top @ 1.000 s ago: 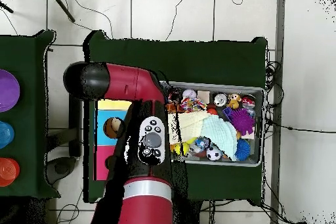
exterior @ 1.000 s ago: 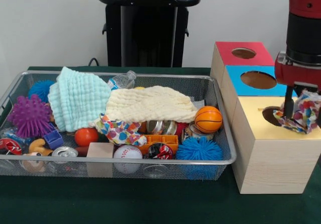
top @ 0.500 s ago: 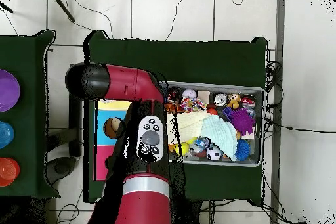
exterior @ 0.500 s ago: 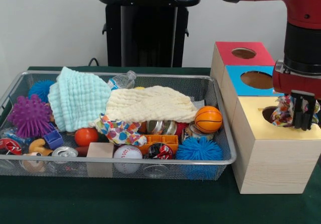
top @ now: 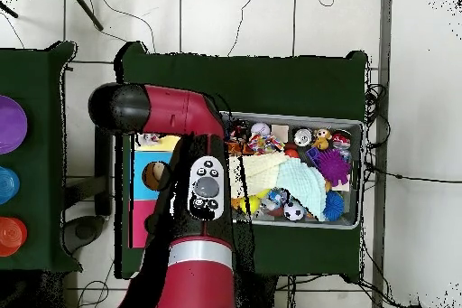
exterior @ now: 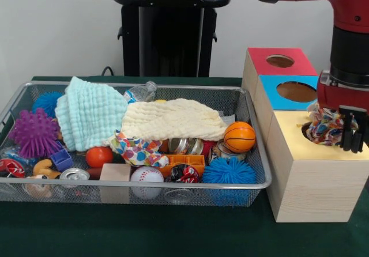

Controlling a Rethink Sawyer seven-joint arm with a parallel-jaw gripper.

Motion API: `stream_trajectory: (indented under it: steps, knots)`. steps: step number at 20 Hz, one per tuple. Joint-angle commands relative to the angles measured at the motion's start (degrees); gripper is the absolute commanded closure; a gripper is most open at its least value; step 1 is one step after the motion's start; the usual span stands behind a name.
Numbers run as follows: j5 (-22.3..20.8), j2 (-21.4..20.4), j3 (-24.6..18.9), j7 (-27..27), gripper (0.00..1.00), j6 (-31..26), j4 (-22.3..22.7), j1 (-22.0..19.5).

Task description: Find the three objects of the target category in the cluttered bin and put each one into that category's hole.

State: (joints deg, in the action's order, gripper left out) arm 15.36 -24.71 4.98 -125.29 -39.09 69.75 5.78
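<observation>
The gripper (exterior: pixel 353 135) hangs over the yellow-topped box (exterior: pixel 314 176). The colorful cloth (exterior: pixel 323 127) sits bunched over that box's hole, just beside the gripper, on its bin side. Whether the gripper has let go of the cloth cannot be told. 1 more colorful cloth (exterior: pixel 134 148) lies in the wire bin (exterior: pixel 173 185).

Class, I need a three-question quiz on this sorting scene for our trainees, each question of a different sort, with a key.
1. True or false: the patterned cloth lies over the yellow box hole.
2. Which ball sits nearest the boxes? A purple spiky ball B basketball C baseball
3. Fill in: the box farthest from the camera has a ___ top.

Key: 1 true; 2 B; 3 red.
</observation>
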Motion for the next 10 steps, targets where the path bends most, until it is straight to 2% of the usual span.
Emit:
stream_trajectory:
  steps: [1, 10]
  knots:
    - [-1.6, 1.6, -1.6, -4.9, 1.00, -1.5, 0.3, -2.1]
    - [-0.2, 0.7, -4.0, -3.7, 1.00, -2.6, 0.9, -3.4]
